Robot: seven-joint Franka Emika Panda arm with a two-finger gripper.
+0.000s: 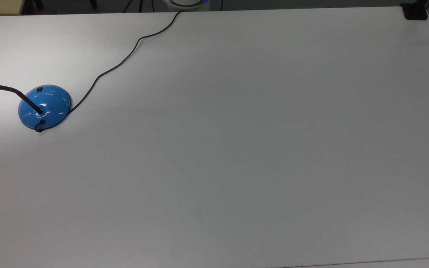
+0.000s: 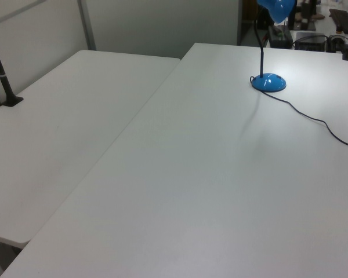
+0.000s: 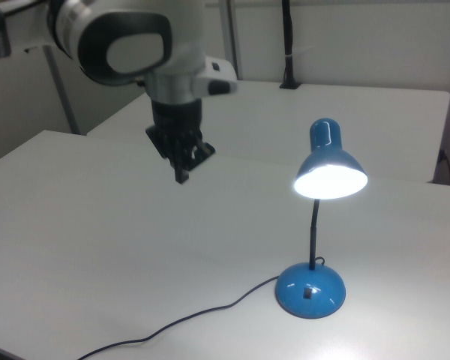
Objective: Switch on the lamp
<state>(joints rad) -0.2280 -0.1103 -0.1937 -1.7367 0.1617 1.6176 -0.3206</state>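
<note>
The lamp (image 3: 312, 289) stands on a white table (image 1: 237, 149), lit; in the right view its shade (image 3: 330, 166) glows white underneath and throws a bright patch on the tabletop around the base; the blue dome base carries a small black switch (image 3: 307, 292) on the side facing the right view's camera, and a black neck rises from it to the shade; in the top view the base (image 1: 44, 107) sits near the top view's left edge, with the cord (image 1: 125, 59) running from it toward the far edge; in the left view the lamp (image 2: 268, 81) is at the far end of the table, toward the left view's right; the gripper (image 3: 183, 161) hangs in the air to the right view's left of the lamp, well apart from it, its fingertips about as high as the shade, pointing down; its fingers look close together and nothing is between them, though I cannot tell for sure whether a gap remains; a second white table (image 2: 58, 127) stands beside the first, on the left view's left.
</note>
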